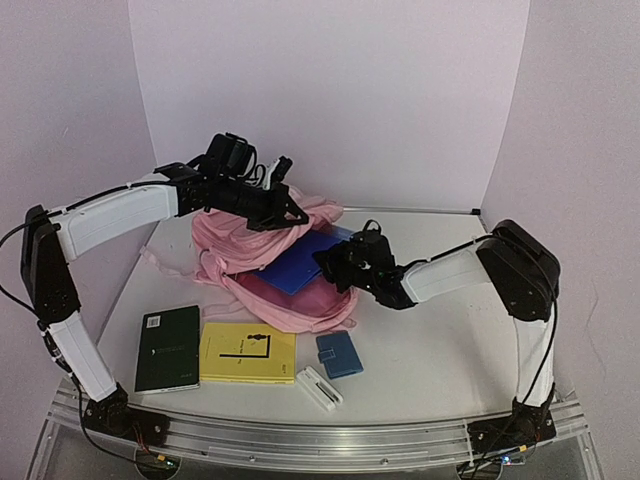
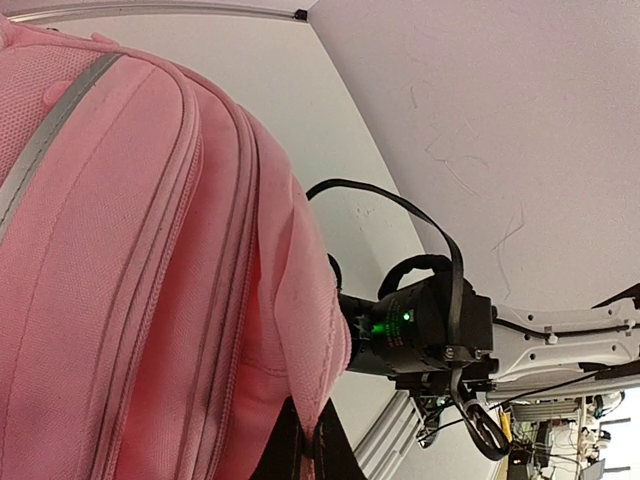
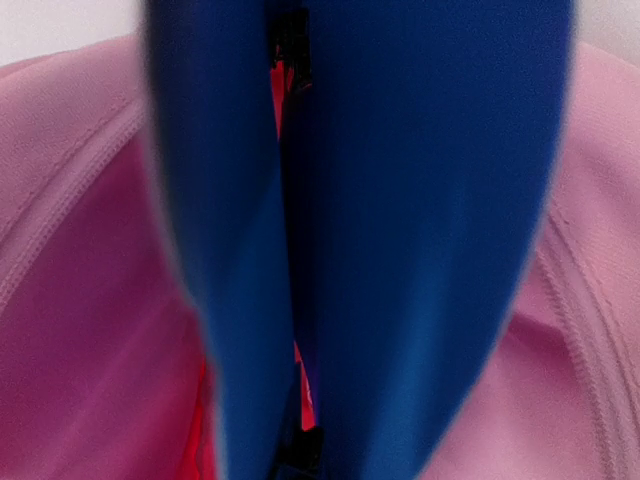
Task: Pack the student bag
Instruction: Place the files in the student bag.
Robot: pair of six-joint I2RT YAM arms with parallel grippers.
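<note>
Left jaws: the left gripper (image 1: 292, 208) is closed fully, pinching a fold of pink cloth at the upper rim of the student bag (image 1: 300, 308). The left wrist view shows fabric nipped between the dark fingers (image 2: 285, 455).
Right jaws: the right gripper (image 1: 332, 262) is nearly closed on the near edge of a blue book (image 1: 297, 264). Its own camera is filled with blurred blue, so the contact itself cannot be seen there.
Book position: partly inside the bag's mouth, with the far end under the lifted rim.
Bag location: mid-table toward the back, slumped between the two arms.
Handling, bag: judged soft, light and shapeless. It will sag wherever it is unsupported, and the mouth would likely collapse if the rim were released.
Best hold, bag: a seam, zip edge or strap rather than plain panel cloth.
Handling, book: judged stiff, flat and smooth-covered, so it may slip in a thin grip.
Risk: a book corner snagging the lining.
Awaiting packing: dark green notebook (image 1: 168, 348), yellow book (image 1: 248, 353), small blue case (image 1: 339, 354) and white item (image 1: 319, 387), all near the front edge.
</note>
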